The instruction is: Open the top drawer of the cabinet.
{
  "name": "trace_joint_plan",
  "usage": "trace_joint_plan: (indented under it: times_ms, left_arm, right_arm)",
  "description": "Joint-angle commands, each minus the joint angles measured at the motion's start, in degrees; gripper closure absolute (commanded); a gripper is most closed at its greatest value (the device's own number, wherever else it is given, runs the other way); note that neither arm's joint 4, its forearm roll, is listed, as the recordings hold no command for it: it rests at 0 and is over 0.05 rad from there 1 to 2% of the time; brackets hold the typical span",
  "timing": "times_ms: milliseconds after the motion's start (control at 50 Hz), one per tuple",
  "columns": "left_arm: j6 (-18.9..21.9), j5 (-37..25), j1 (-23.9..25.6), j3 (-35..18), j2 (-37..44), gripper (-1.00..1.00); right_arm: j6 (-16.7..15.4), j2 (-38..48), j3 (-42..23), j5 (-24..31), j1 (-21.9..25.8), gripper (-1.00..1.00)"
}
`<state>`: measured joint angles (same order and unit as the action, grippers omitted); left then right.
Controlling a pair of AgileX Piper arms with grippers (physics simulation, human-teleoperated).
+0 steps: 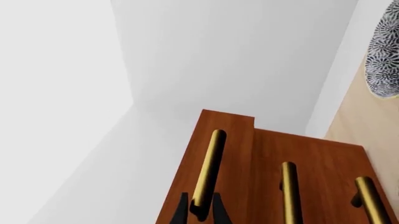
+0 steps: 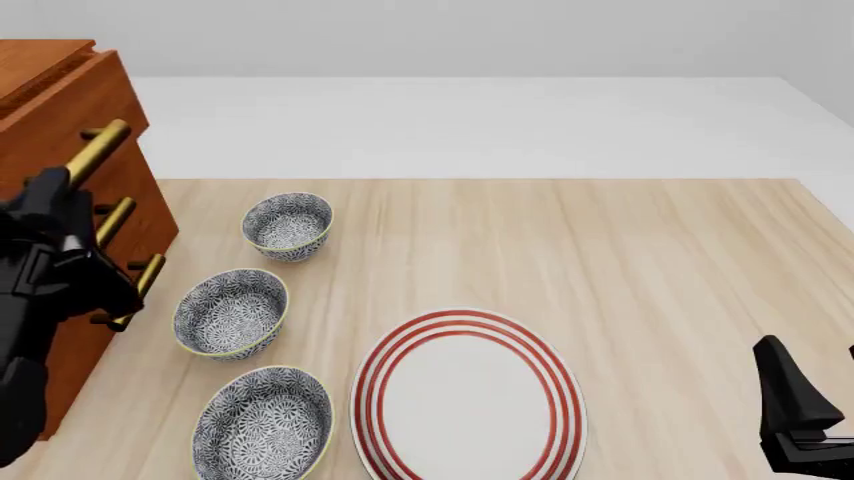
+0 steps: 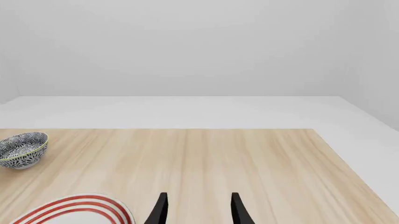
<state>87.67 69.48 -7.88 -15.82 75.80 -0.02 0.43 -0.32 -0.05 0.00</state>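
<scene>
The cabinet [image 2: 54, 110] stands at the table's left edge, its three brass-handled drawers facing right. In the left wrist view the top drawer [image 1: 227, 149] sticks out a little past the two lower drawers [image 1: 311, 158]. My left gripper [image 1: 199, 212] is shut on the near end of the top drawer's brass handle [image 1: 209, 168], one black finger on each side. In the front view the left gripper [image 2: 70, 178] sits at that handle [image 2: 104, 140]. My right gripper [image 3: 199, 210] is open and empty, low over the table's near right part [image 2: 801, 400].
Three patterned bowls [image 2: 287, 225] [image 2: 231, 312] [image 2: 263, 420] stand in a row just right of the cabinet. A red-ringed white plate [image 2: 467, 395] lies at the near middle. One bowl [image 1: 383, 60] shows at the left wrist view's edge.
</scene>
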Motion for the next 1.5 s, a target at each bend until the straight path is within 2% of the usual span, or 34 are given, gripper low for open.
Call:
trace_joint_plan:
  times_ms: [20,1500]
  left_arm:
    - [0.6,0.4,-0.2,1.8,-1.3,1.00]
    - [1.3,0.4,3.8,2.7,-3.8,1.00]
  right_arm:
    - [0.0,0.0,0.0,0.0,0.0,-1.00]
    - [0.0,0.0,0.0,0.0,0.0,-1.00]
